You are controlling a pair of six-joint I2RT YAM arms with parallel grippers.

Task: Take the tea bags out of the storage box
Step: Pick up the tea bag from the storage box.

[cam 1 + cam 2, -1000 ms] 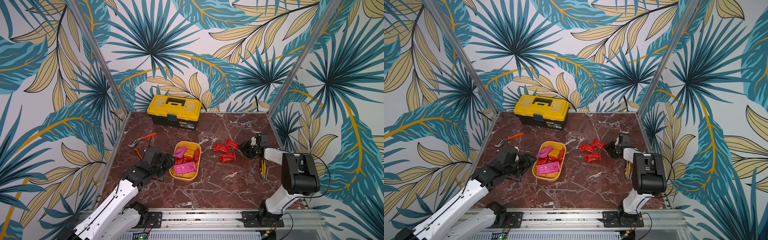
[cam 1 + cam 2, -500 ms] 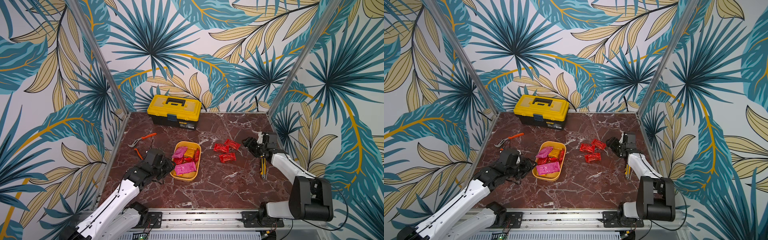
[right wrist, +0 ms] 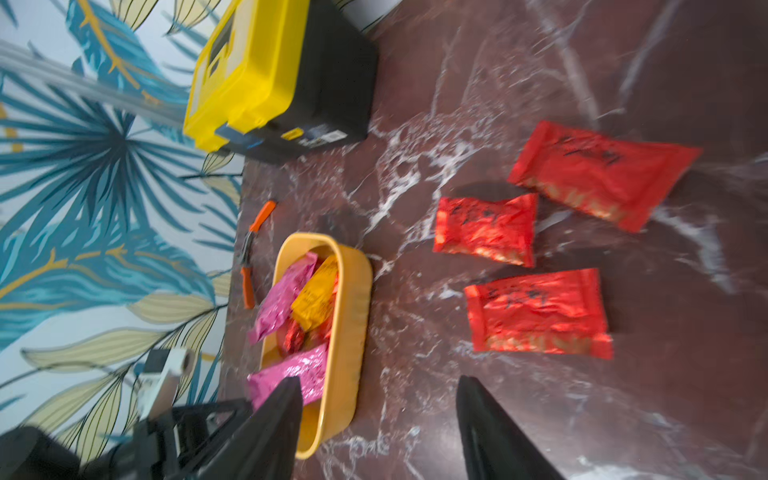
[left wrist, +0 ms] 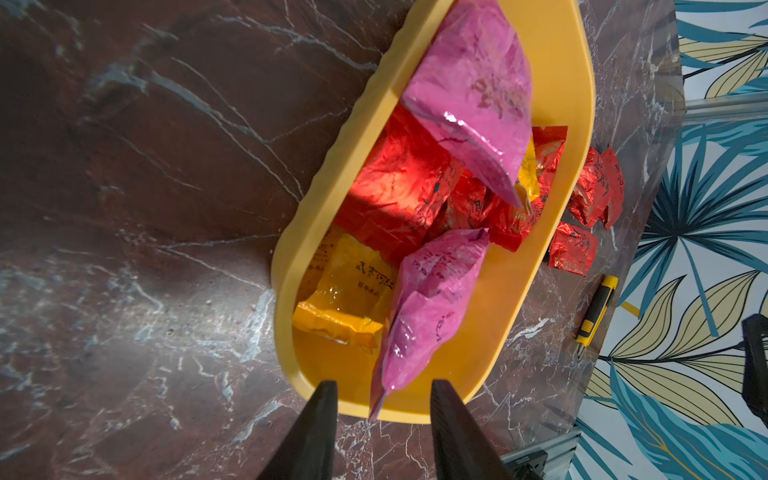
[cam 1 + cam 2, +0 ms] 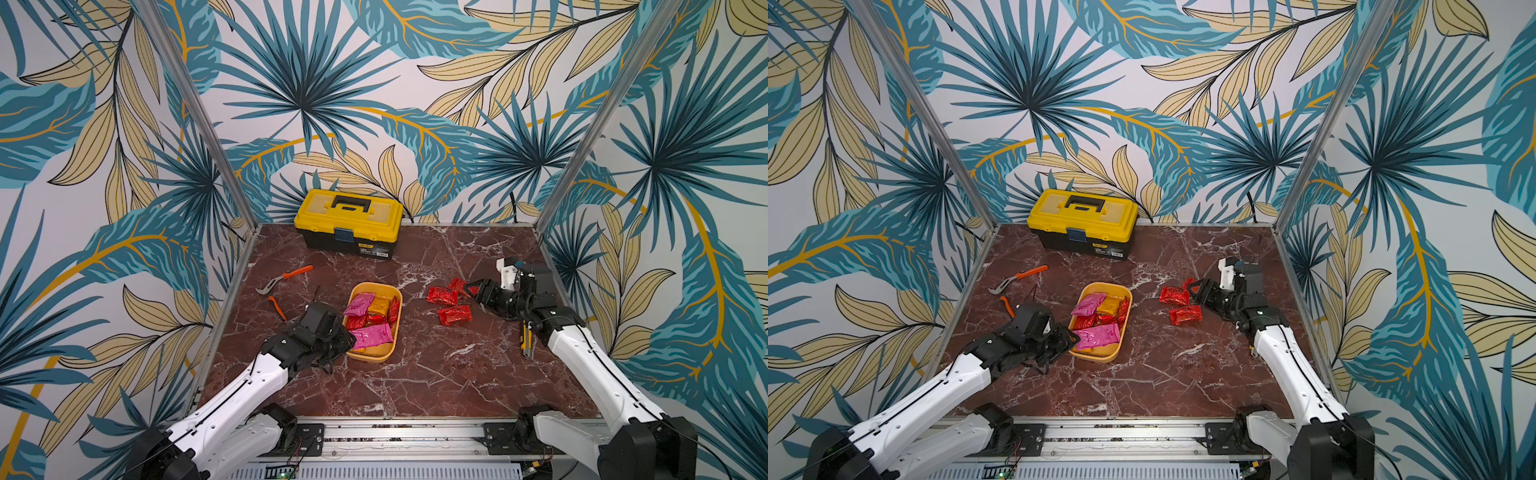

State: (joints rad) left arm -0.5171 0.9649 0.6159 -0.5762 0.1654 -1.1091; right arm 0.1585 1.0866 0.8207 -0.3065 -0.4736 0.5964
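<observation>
In both top views your left hand [image 5: 348, 336] sits at the end of the storage box [image 5: 376, 360] closest to it, but its black body hides the fingertips. The left wrist view fills that in. The two fingers [image 4: 320, 399] stand apart on either side of the corner of a magenta sachet [image 4: 432, 307] that pokes over the box's rim. Neither finger touches the foil, so that hand is open and holds nothing.

Further ahead of it in the box lie an orange sachet [image 4: 349, 291], a heap of red sachets [image 4: 395, 187] and, at the far end, a second magenta sachet [image 4: 469, 83].

In a top view your right hand [image 5: 473, 289] seems to overlap one of the loose red bags [image 5: 442, 296] on the counter [image 5: 415, 382]. The right wrist view, though blurred, shows its fingers [image 3: 282, 399] spread wide with nothing between them. All three bags lie ahead of the tips, apart from them.

Well beyond both hands a yellow-lidded toolbox [image 5: 349, 220] stands at the back wall. Orange-handled pliers [image 5: 284, 278] lie off to the left hand's outer side. The right forearm covers part of a yellow utility knife [image 5: 525, 338] in the top views. The left wrist view shows it whole, past the box.
</observation>
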